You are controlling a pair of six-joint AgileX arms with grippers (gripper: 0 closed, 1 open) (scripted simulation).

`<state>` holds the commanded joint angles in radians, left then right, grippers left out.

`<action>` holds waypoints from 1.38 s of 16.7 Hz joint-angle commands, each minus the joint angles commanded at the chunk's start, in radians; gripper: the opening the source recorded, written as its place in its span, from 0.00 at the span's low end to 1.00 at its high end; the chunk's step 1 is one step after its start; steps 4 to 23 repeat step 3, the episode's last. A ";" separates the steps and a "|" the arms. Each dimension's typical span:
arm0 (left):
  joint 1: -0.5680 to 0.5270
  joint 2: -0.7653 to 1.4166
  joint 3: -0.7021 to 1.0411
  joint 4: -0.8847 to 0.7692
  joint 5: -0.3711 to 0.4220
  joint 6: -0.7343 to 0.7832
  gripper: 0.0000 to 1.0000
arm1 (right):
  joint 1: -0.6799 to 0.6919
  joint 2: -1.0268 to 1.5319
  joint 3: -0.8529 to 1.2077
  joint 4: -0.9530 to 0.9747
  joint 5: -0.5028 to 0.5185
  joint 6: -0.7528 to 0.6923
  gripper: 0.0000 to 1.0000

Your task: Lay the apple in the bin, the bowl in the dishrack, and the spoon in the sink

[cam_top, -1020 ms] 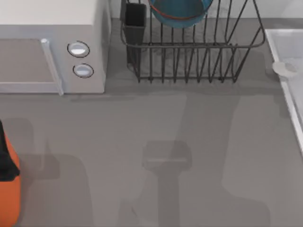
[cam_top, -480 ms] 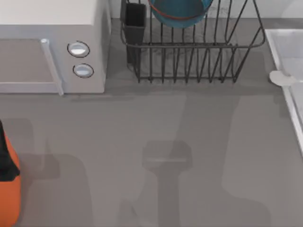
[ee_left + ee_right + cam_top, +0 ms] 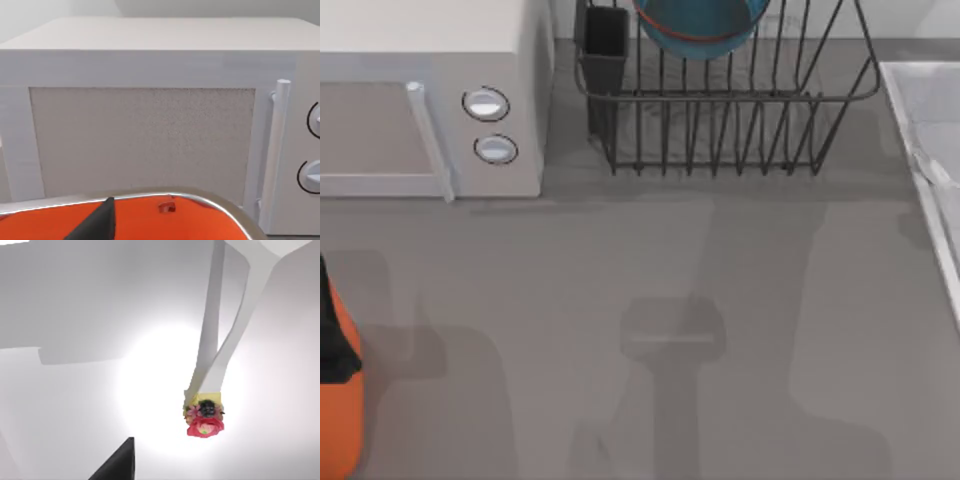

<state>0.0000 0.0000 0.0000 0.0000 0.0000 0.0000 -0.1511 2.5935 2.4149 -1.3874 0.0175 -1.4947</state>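
Two items looked placed: teal-blue round bowl point(image 3: 700, 25) sat in black wire dishrack point(image 3: 720, 120), presumably to drain. I saw pale sink point(image 3: 930, 150) at right, orange bin point(image 3: 338, 400) at left. Hand states: cannot tell.

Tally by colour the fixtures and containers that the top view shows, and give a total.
White or pale grey: 2, the microwave and the sink
Black: 1, the dishrack
Teal-blue: 1, the bowl, sitting in the dishrack
Orange: 1, the bin, at the table's left edge
Total: 5
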 joint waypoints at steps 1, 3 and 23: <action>0.000 0.000 0.000 0.000 0.000 0.000 1.00 | 0.000 0.000 0.000 0.000 0.000 0.000 1.00; 0.000 0.000 0.000 0.000 0.000 0.000 1.00 | 0.000 0.000 0.000 0.000 0.000 0.000 1.00; 0.000 0.000 0.000 0.000 0.000 0.000 1.00 | 0.000 0.000 0.000 0.000 0.000 0.000 1.00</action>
